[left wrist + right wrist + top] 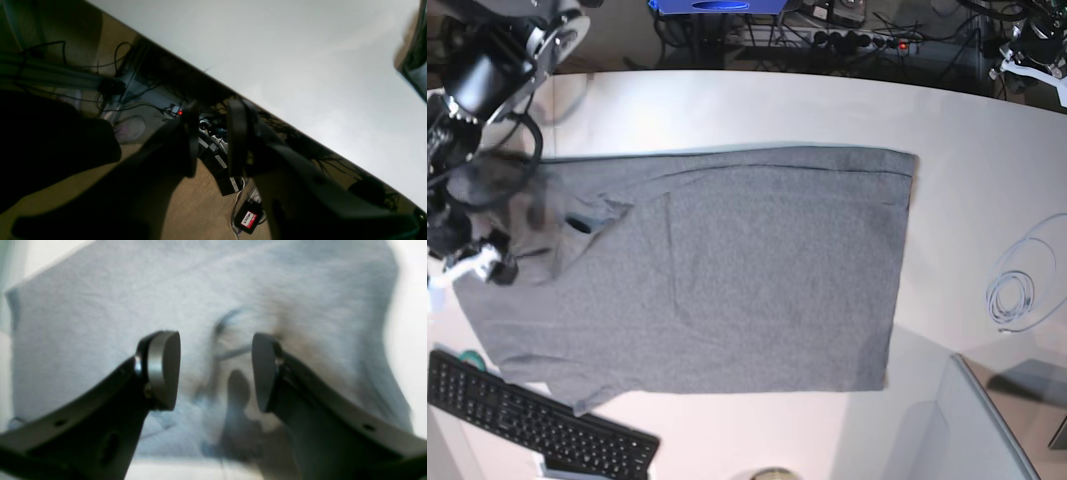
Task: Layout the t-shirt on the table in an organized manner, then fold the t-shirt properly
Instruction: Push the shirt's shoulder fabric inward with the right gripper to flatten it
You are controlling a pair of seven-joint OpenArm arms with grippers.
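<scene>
- Right gripper (pixel 215 370) over the shirt's (pixel 727 270) left end in the base view, jaws apart, nothing between them.
- Shirt spread flat across the table (pixel 757 110), one sleeve bunched under the right arm.
- Keyboard (pixel 527 415) at the near left, just touching the shirt's lower corner.
- Coiled cable (pixel 1012 290) lying right of the shirt.
- Left gripper (pixel 210 140) beyond the table edge, over the floor, narrow gap between fingers, holding nothing.

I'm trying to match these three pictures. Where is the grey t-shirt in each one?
Left wrist: not in it; only the bare table and the floor show.
Right wrist: the t-shirt fills the picture behind the open right gripper.
Base: t-shirt spread flat, centre.
Shared landmark: the white table.
</scene>
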